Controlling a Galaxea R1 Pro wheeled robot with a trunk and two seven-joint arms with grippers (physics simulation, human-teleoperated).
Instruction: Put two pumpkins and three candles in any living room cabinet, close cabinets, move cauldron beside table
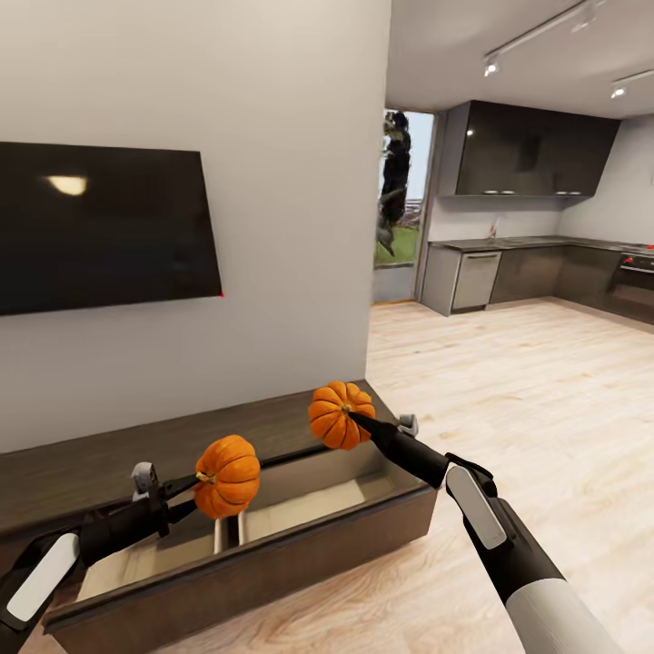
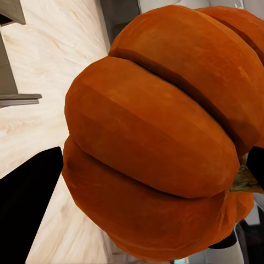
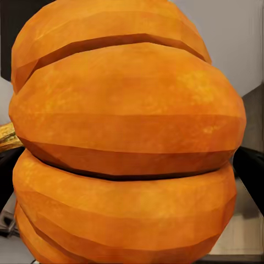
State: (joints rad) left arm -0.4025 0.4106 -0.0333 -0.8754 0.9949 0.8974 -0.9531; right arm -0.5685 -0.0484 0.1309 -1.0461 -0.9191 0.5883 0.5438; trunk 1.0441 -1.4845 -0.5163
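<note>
Head view: my left gripper [image 1: 186,484] clenches one pumpkin [image 1: 228,475] around its body, hanging over the open drawer [image 1: 300,509] of the cabinet [image 1: 91,468]. My right gripper [image 1: 359,421] grips the other pumpkin [image 1: 340,414] above the drawer's right end (both fruits are clear of the beige interior). The television [image 1: 100,227] hangs on the wall above; the kitchen [image 1: 536,263] lies beyond.

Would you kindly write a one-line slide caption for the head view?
Each claw holds a pumpkin, left and right, above the open cabinet drawer.
</note>
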